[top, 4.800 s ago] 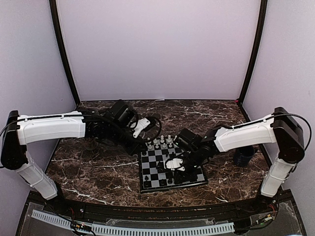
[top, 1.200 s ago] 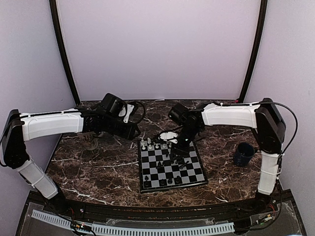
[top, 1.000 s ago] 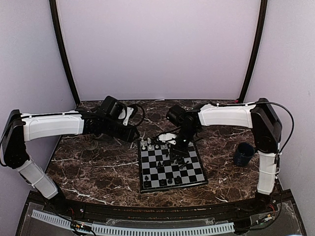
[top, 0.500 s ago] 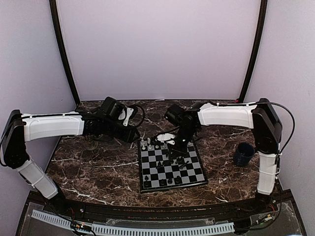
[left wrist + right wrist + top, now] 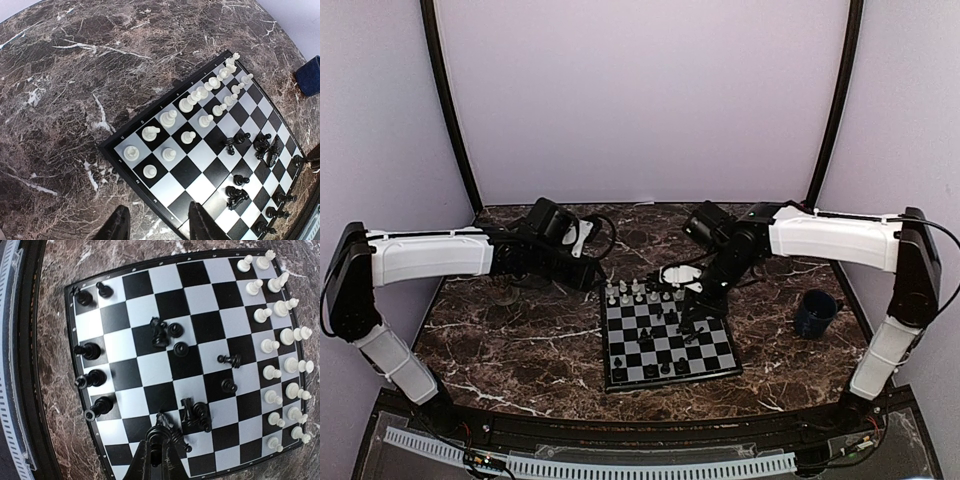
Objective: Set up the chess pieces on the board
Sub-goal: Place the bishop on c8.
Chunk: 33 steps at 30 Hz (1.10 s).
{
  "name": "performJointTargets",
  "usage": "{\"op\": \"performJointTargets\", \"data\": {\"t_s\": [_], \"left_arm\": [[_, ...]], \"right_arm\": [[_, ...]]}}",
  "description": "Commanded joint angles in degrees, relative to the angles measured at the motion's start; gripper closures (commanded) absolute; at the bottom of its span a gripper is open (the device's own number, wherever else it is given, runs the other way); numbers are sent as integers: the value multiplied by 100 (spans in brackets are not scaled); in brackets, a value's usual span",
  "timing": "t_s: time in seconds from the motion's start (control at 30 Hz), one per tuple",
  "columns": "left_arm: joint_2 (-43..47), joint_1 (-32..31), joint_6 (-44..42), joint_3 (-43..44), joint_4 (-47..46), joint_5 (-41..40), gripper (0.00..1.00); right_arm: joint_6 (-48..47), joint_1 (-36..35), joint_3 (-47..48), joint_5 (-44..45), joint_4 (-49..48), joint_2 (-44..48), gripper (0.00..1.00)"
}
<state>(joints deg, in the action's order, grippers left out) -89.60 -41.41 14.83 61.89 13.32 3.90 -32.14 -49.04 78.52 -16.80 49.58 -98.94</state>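
The board (image 5: 660, 352) lies at the table's middle. White chess pieces (image 5: 640, 293) fill its two far rows. A few black pieces (image 5: 650, 370) stand on the near row, and others (image 5: 685, 325) lie scattered mid-board. My right gripper (image 5: 693, 308) hangs over the board's right part. In the right wrist view it (image 5: 156, 442) is shut on a black piece (image 5: 157, 434) above toppled black ones (image 5: 195, 412) on the board (image 5: 124, 374). My left gripper (image 5: 159, 221) is open and empty, hovering over the board's rim (image 5: 139, 192) near the white pieces (image 5: 170, 135).
A dark blue mug (image 5: 814, 312) stands on the marble table right of the board, also seen in the left wrist view (image 5: 310, 75). Black corner posts and pale walls close the back and sides. Both arms reach in over the table's far half.
My right gripper has shut on a black piece, and the right arm has swung right and nearer over the board. The left arm has stayed put, still open.
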Motion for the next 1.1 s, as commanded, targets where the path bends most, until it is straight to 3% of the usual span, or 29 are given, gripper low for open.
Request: {"op": "performJointTargets", "data": {"t_s": [0.0, 0.4, 1.07], "left_arm": [[-22, 10, -46, 202, -41, 7, 58], [-139, 18, -81, 296, -15, -7, 58], [-251, 17, -58, 317, -2, 49, 58]], "right_arm": [[-151, -38, -587, 62, -142, 420, 94], [-312, -201, -1495, -155, -351, 713, 93], [-290, -549, -1623, -111, -764, 452, 92]]}}
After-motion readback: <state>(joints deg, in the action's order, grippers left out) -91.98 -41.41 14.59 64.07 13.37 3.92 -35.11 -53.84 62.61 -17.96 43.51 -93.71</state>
